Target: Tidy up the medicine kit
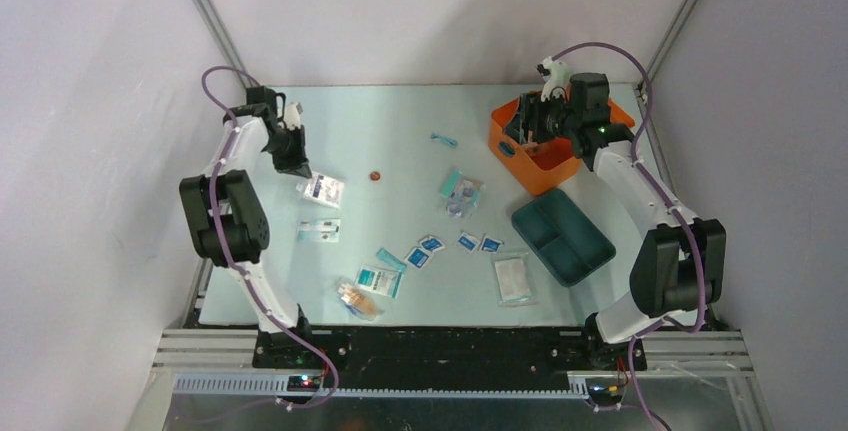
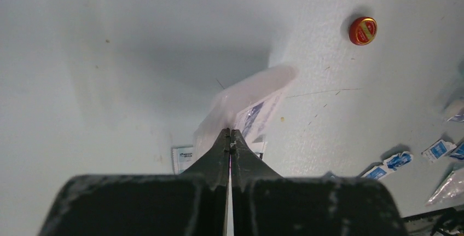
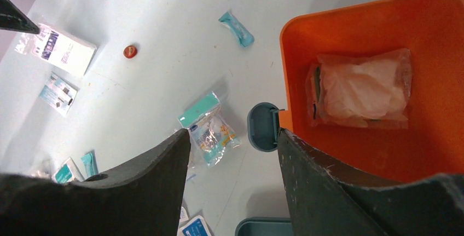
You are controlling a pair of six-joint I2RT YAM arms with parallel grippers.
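Steeply tilted downward, left gripper (image 2: 230, 132) pinches a clear packet (image 2: 250, 98).

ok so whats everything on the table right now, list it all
medicine kit case: one, orange, open, far right
tray insert: one, dark teal, on the table beside the case
white-filled packet: one, clear, inside the case
cap: one, red, mid-table
sachets: four, blue-white, in a row
loose packets: several, clear or teal, scattered
labelled packet: one, clear, far left
left gripper: black, shut on the labelled packet
right gripper: black, open, above the case
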